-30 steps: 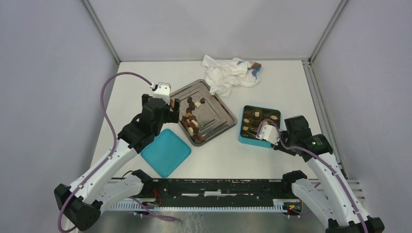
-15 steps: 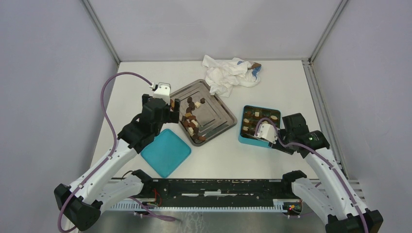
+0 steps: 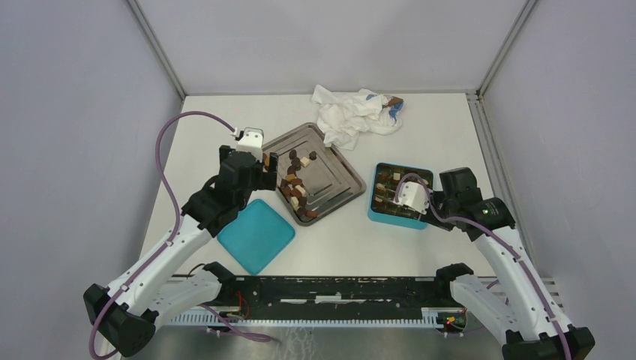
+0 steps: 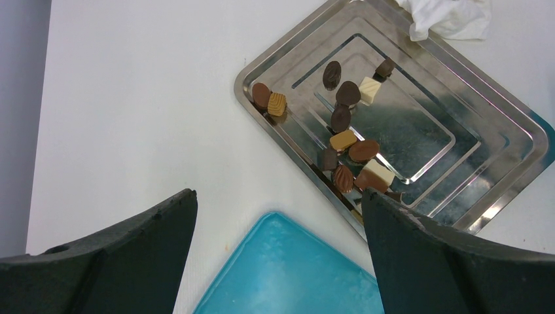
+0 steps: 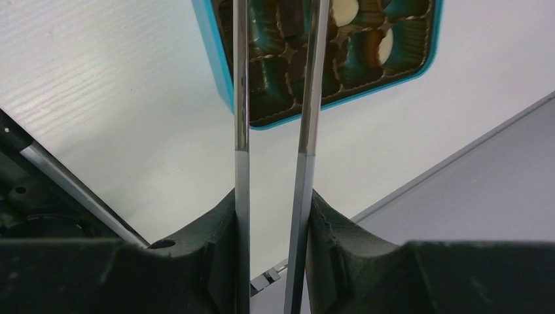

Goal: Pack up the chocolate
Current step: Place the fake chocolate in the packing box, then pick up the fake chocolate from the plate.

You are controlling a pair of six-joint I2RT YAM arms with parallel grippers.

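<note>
Loosely heaped chocolate (image 3: pixel 295 187): dark brown, light brown and cream pieces lie along the left half of the metal tray (image 3: pixel 341 169), some touching; in the left wrist view (image 4: pixel 347 154) two sit apart at the tray's (image 4: pixel 458 131) near-left rim.
Packed chocolate: more pieces sit in compartments of the teal box (image 3: pixel 373 212), right of the tray and apart from it; the right wrist view shows cream and brown ones in the box (image 5: pixel 216 59), with several pockets showing only the dark brown liner.
Right gripper (image 5: pixel 278 13): two long thin metal fingers (image 5: pixel 241 98) reach over the box with a narrow gap between them; their tips run past the frame edge, so whether they pinch a piece cannot be told.
Left gripper (image 4: pixel 278 203): jaws spread wide, nothing between them, hanging above the table by the tray's left edge.
Teal lid (image 3: pixel 256 235): flat on the table, just in front of the tray's near-left side and under the left arm.
White cloth (image 3: pixel 349 116): crumpled behind the tray, near the back wall.
Table (image 3: pixel 225 127): white, carrying all of this.
</note>
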